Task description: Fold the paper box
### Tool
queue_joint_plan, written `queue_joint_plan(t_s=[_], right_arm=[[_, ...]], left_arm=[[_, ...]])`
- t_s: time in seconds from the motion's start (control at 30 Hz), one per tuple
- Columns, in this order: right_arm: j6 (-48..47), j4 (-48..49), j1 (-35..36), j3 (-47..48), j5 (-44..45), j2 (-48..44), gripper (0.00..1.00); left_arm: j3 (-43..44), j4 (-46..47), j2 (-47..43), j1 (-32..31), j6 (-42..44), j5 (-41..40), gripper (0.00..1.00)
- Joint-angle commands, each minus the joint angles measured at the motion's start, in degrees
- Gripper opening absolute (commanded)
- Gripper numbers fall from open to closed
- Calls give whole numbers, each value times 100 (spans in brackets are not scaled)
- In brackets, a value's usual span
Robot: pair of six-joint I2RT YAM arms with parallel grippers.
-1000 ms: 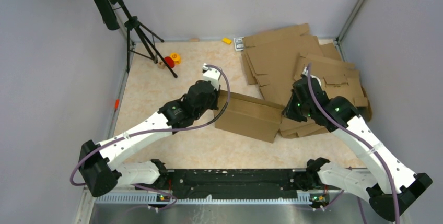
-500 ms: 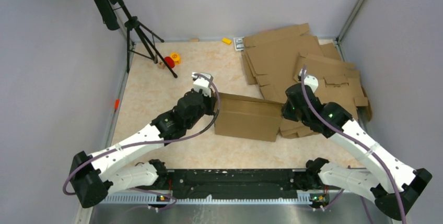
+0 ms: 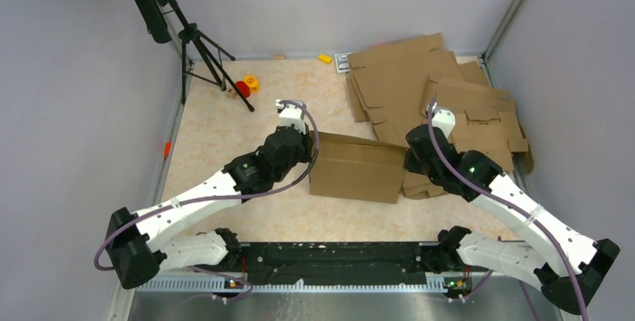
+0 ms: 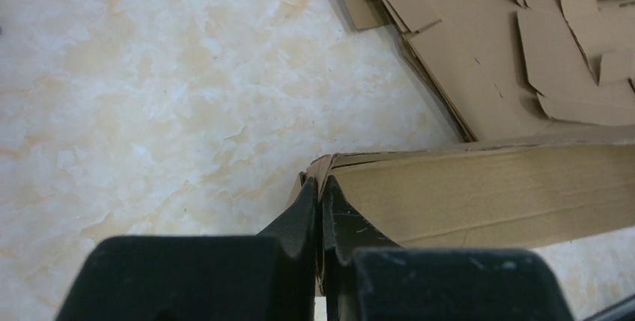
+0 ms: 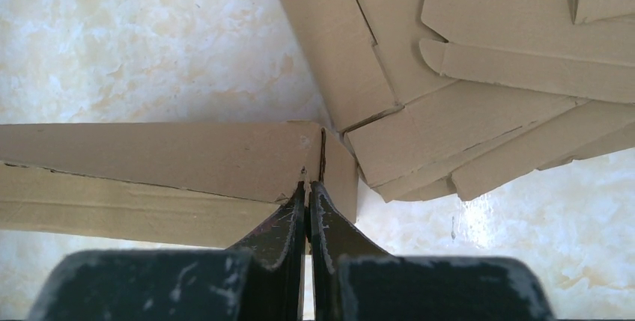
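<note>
The paper box [image 3: 356, 167] is a brown cardboard piece folded over on itself, held just above the table between my two arms. My left gripper [image 3: 311, 150] is shut on its left end. In the left wrist view the fingertips [image 4: 320, 186] pinch the folded cardboard edge, and the box [image 4: 487, 194] runs off to the right. My right gripper [image 3: 408, 158] is shut on the right end. In the right wrist view its tips [image 5: 308, 184] clamp a corner by a short slit, with the box [image 5: 150, 156] stretching left.
A loose pile of cardboard blanks [image 3: 442, 96] lies at the back right, reaching under the box's right end. A black tripod [image 3: 198, 44] stands at the back left, with small red and yellow parts [image 3: 245, 86] by its foot. A yellow block [image 3: 325, 58] lies by the back wall.
The left arm held its end of the box nearly in place. The box turned only slightly and stayed in nearly the same place. Both grips held.
</note>
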Motion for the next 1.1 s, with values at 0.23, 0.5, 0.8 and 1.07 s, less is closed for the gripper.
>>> queue_joint_plan(t_s=[0.23, 0.5, 0.8, 1.07], right_arm=[[210, 306, 959, 16, 303, -127, 0], [180, 207, 1086, -257, 607, -369, 0], [-308, 298, 1088, -470, 670, -591, 0], [-736, 399, 1088, -319, 613, -615, 0]], left_arm=[[19, -88, 554, -1071, -1083, -1915, 0], [-939, 461, 273, -1647, -1325, -2455, 0], [-1222, 95, 38, -1648, -1447, -2037, 0], [-814, -485, -292, -1647, -1334, -1355, 47]])
